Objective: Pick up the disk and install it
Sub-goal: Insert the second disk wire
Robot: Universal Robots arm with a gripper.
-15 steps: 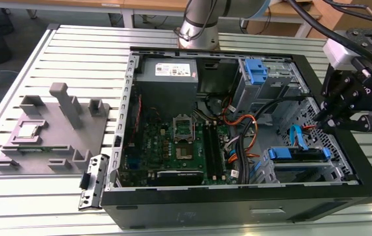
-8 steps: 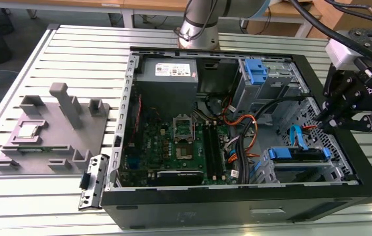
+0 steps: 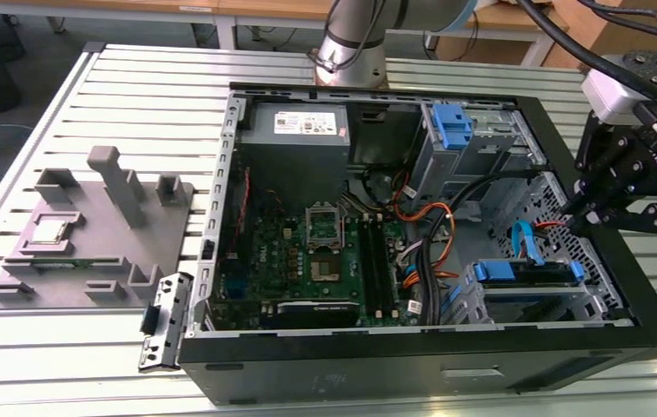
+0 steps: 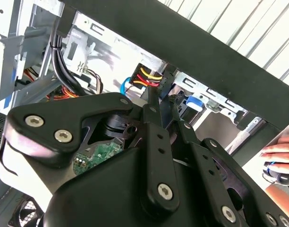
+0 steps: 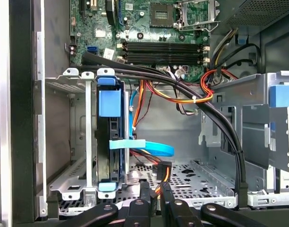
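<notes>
The disk stands edge-on in the drive cage at the near right corner of the open computer case, its blue bracket facing up. In the first wrist view the disk sits upright between the silver cage rails, with a blue handle on its end. My gripper hangs over the case's right wall, a little above and beyond the disk. In the first wrist view the gripper has its black fingers close together with the black connector of the orange and red wires between them. The second wrist view has the gripper pointing into the case.
A blue flat cable and orange and red wires run beside the disk. Another blue bracket sits in the far bay. A grey fixture lies on the slatted table at the exterior view's left. A person's hand rests outside the case.
</notes>
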